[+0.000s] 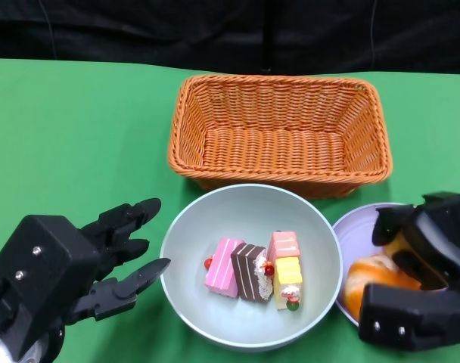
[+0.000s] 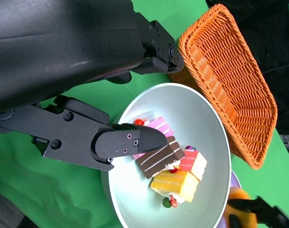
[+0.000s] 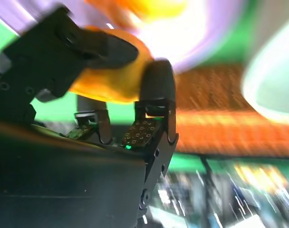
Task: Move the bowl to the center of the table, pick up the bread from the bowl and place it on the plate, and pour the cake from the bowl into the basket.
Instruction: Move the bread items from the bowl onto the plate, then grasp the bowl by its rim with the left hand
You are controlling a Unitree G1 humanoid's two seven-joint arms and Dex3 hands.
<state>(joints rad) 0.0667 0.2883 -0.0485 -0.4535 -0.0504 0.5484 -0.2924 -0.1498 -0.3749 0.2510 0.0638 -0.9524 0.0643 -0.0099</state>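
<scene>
At the left, the left hand (image 1: 79, 265) hovers just beside the bowl (image 1: 186, 302), fingers spread apart and holding nothing; the left wrist view shows its fingertips reaching over the near rim without gripping it. The pale bowl sits in the middle of the green table (image 1: 79, 136), directly in front of the wicker basket (image 1: 279, 128), which stands just behind it. Inside the bowl lie the cake pieces (image 1: 253, 268): a pink slice, a chocolate striped one, a salmon-pink one, and a yellow one with small red and green toppings.

To the right, touching the bowl's edge, is the lilac plate (image 1: 352, 234). The bread (image 1: 370, 276) is over it, wrapped in the fingers of the right hand (image 1: 419, 272) (the right wrist view, though blurred, shows orange bread pressed between the black fingers). Whether the bread already rests on the plate cannot be told.

The step in hand appears to be setting the bread on the plate. The next move calls for the right hand to let go and clear away, and then for the bowl to be gripped firmly at the rim, lifted and tipped over the basket so the cake slides in.

No brand, label or readable writing shows anywhere.
</scene>
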